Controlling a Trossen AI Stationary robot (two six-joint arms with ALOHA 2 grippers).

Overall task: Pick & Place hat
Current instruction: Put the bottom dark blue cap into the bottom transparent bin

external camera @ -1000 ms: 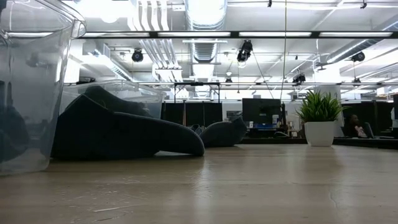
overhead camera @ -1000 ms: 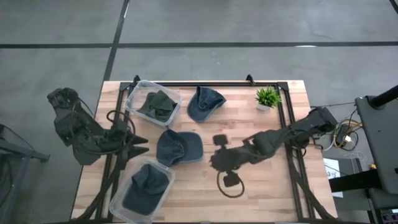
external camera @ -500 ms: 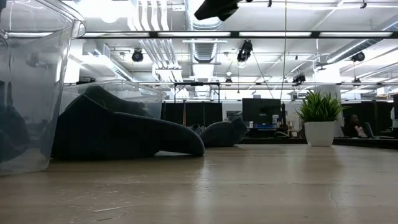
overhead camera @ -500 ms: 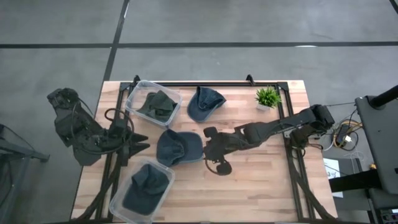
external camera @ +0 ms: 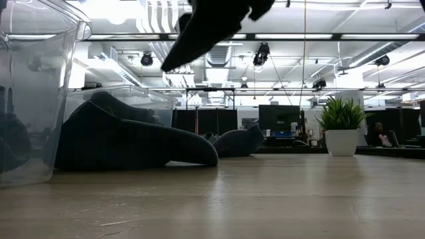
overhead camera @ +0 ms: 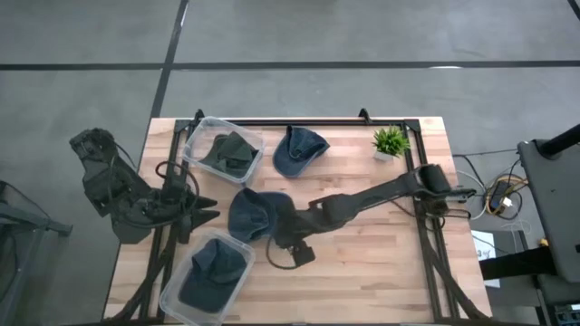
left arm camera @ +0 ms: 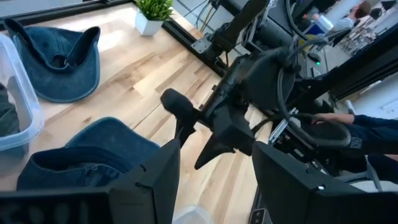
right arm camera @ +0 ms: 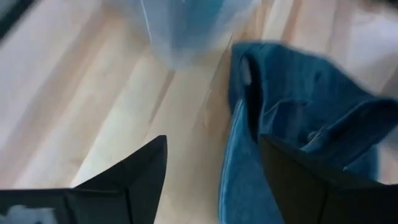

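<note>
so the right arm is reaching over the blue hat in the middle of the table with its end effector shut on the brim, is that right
Not quite. The right end effector is open and holds nothing: the right wrist view shows its fingers spread apart, with the blue hat and bare table between and ahead of them. The rest stands: in the high view the right arm stretches across to the blue hat in the middle of the table.
</note>
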